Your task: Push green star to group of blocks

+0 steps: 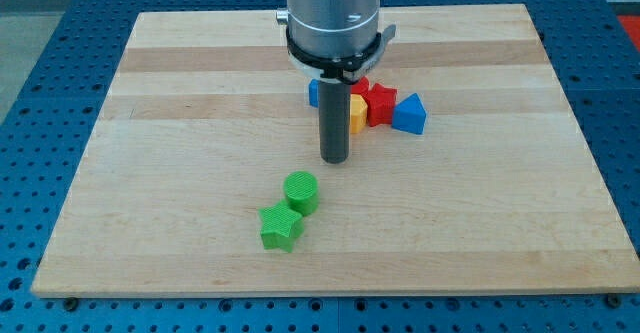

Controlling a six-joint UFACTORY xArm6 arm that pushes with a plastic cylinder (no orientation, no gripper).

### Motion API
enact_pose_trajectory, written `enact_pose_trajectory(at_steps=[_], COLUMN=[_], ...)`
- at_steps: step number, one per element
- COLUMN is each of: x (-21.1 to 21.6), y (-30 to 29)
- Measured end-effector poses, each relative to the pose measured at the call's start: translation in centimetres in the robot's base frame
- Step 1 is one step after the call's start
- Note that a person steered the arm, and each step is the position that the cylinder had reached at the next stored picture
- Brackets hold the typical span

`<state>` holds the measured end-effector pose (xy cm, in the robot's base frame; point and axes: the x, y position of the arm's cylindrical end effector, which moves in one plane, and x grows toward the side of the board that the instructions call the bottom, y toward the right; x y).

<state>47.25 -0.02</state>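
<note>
The approach step is in hand: my tip (334, 160), a bare rod touching no block, stands between the cluster and the green plastic star (281, 227), so it must circle beyond the star; the rod hides what is probably a yellow block (356, 113).
</note>
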Motion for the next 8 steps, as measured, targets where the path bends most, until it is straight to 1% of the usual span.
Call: enact_pose_trajectory(at_steps=[1,2,3,4,6,7,8], x=[0.6,0.6,0.6,2.1,9.9,11.1,10.9], y=[-1.3,-4.2,-8.6,-12.1,-12.5,-10.6,-7.6])
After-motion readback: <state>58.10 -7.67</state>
